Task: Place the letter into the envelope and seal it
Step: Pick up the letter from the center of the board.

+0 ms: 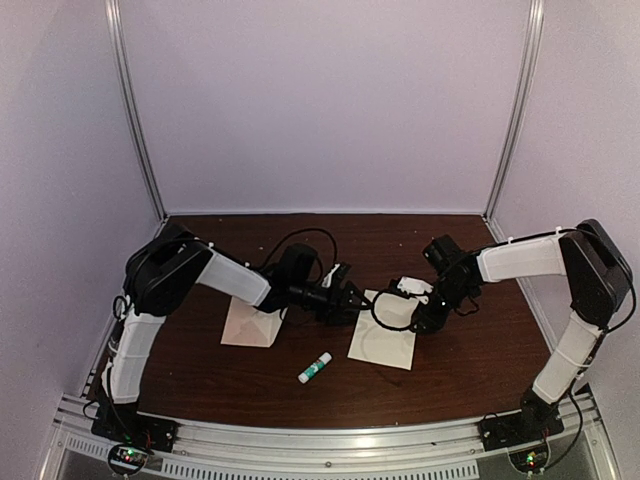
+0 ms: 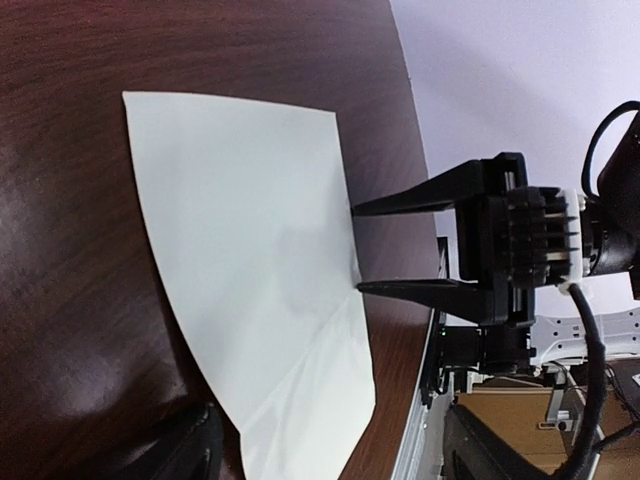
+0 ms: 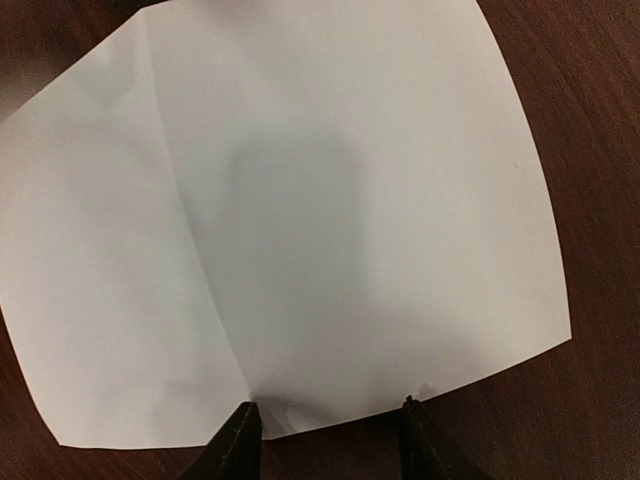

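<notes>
The letter (image 1: 385, 338), a pale creased sheet, lies flat on the table right of centre. It fills the right wrist view (image 3: 330, 200) and shows in the left wrist view (image 2: 250, 230). My right gripper (image 1: 420, 318) is open, low at the letter's right edge, with both fingertips (image 3: 240, 432) just at the paper's rim; nothing is held. The left wrist view shows it too (image 2: 355, 250). My left gripper (image 1: 353, 298) is open and empty, just above the letter's left side (image 2: 330, 470). The envelope (image 1: 250, 322) with diagonal seams lies at the left, partly under my left arm.
A glue stick (image 1: 314, 368) with a green label lies on the dark wooden table (image 1: 200, 380) between the two papers, nearer the front. Purple walls close in the back and sides. A metal rail runs along the front edge.
</notes>
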Robot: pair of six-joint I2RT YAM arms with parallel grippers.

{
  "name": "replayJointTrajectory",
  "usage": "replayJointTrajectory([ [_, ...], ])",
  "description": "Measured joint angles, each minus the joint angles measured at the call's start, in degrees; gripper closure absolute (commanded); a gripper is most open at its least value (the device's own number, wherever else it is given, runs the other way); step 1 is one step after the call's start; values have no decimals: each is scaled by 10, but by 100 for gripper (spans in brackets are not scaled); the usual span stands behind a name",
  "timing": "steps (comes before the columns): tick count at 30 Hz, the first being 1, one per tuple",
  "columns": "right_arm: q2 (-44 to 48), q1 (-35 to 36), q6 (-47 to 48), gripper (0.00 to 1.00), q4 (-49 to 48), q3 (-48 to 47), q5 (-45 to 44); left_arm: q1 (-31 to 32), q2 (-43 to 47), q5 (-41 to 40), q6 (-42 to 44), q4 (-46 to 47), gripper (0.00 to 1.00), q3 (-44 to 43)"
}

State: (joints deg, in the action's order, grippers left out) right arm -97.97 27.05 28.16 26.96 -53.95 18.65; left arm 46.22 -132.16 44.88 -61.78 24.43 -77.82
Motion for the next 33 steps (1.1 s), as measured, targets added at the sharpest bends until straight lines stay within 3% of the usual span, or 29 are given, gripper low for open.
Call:
replayJointTrajectory([
  [11,-2,3,-1,53,-7,0,0,0,-3,18,-91,47,32,22],
  [19,-2,4,-1,52,-8,0,0,0,-6,27,-103,56,41,22],
  [33,-2,6,-3,53,-10,0,0,0,-47,36,-132,76,64,-36],
])
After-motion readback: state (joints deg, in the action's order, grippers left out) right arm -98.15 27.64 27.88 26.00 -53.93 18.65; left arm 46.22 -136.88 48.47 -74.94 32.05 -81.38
